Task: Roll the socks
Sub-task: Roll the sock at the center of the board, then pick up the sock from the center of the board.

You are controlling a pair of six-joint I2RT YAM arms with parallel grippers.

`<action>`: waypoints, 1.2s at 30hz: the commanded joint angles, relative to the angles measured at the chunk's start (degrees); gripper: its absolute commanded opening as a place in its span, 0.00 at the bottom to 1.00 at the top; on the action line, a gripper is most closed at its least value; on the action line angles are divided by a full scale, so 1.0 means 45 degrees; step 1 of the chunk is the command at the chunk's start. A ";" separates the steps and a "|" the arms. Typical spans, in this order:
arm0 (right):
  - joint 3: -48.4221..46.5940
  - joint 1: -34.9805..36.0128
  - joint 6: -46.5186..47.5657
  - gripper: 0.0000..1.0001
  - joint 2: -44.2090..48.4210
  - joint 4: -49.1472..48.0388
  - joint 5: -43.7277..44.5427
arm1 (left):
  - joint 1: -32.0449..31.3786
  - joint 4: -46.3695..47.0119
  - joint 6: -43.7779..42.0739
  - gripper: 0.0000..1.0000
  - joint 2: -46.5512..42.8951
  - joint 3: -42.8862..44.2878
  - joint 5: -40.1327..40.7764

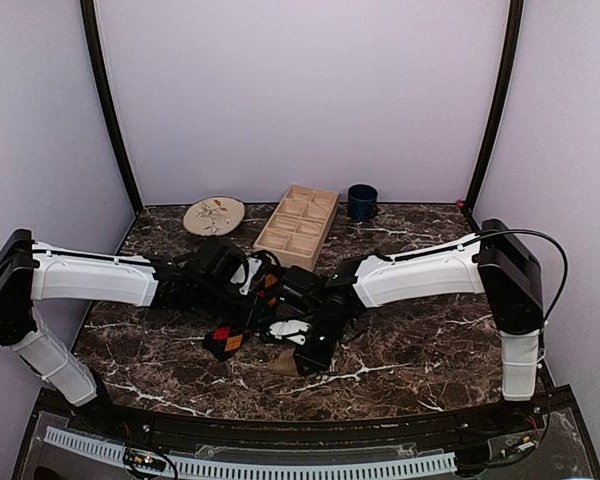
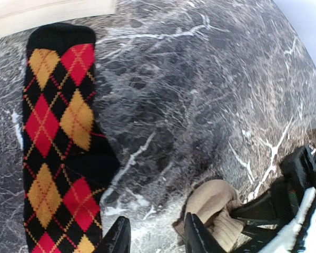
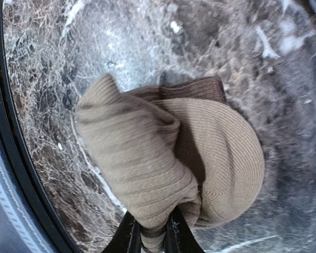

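Tan sock [image 3: 200,153] — ribbed knit, bunched into a rounded lump on the veined marble tabletop [image 2: 200,79], one edge clamped in the right hand [image 3: 152,217]. Argyle sock [image 2: 58,142] — flat, elongated, nearby. Left hand [image 2: 157,220] — fingers apart, empty, between the socks.

Argyle sock [image 2: 58,147] cut by the bottom edge (left wrist view); tan sock [image 1: 283,366] mostly under the right gripper [image 3: 151,226] overhead.

The argyle sock [image 2: 58,137] shows red and orange diamonds on black; the tan sock [image 3: 147,158] is plain.
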State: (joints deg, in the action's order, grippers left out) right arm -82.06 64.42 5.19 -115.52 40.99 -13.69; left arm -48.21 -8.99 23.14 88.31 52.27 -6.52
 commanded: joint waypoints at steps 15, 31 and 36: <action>-0.1474 -0.0651 -0.0596 0.14 -0.1527 0.1691 -0.3405 | -0.2275 0.2235 0.0227 0.36 -0.4020 -0.3338 0.3115; -0.3421 -0.1706 -0.0710 0.14 -0.3361 0.3410 -0.6283 | -0.4177 0.3577 -0.1891 0.30 -0.3344 -0.3677 0.2117; -0.3576 -0.1843 -0.1110 0.14 -0.3733 0.3287 -0.7441 | -0.4589 0.3360 -0.2454 0.28 -0.2580 -0.3389 0.2270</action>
State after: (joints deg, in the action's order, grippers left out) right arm -97.25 56.75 1.91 -130.37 55.27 -42.94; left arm -67.61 6.00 15.38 74.67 36.80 3.81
